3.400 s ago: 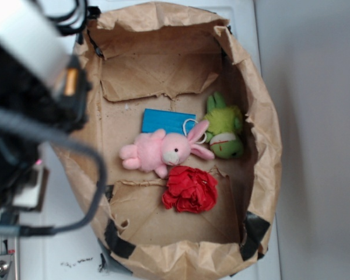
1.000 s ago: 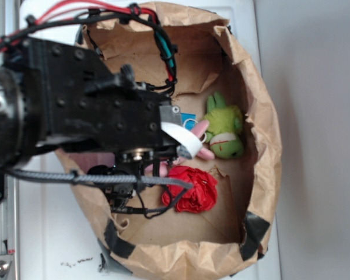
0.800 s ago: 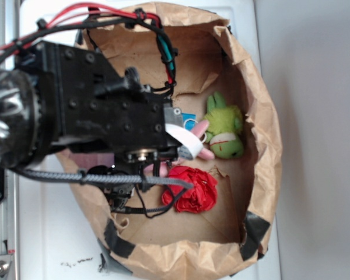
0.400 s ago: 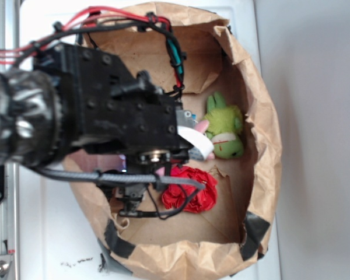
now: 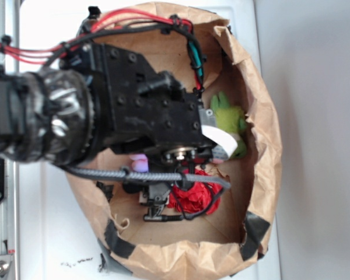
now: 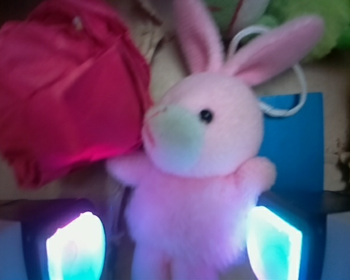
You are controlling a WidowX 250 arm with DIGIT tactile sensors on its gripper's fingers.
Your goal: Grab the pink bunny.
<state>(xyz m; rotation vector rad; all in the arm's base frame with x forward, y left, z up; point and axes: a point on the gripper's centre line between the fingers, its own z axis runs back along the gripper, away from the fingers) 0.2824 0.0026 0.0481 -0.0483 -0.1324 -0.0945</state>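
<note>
Jaws stand apart on your gripper (image 6: 174,245), its two glowing pads (image 6: 76,248) flanking the lower body of the pink bunny (image 6: 201,175), which lies between them on the floor of the brown paper bag (image 5: 262,134), head toward the top of the wrist view. You can't tell from these pictures whether either pad touches the fur; the right-hand pad sits just beside the bunny's flank, under its arm. Beside the bunny's head on one side lies the red fabric flower (image 6: 64,87), close against its muzzle and arm; under its other side is a blue card (image 6: 294,140), with a white loop of cord (image 6: 277,111) trailing by one ear, and the green plush toy (image 6: 315,23) beyond the ears. Closing here could, in your judgement, pinch only fluffy pile and let the toy slip, or catch a fold of the flower if the near pad drifts toward it. Only the wrist view shows you this alignment; in the exterior view the black arm (image 5: 140,116) covers nearly all of the bunny, leaving a scrap of pink, though it alone shows the bag's crumpled walls hemming in the arm.
</note>
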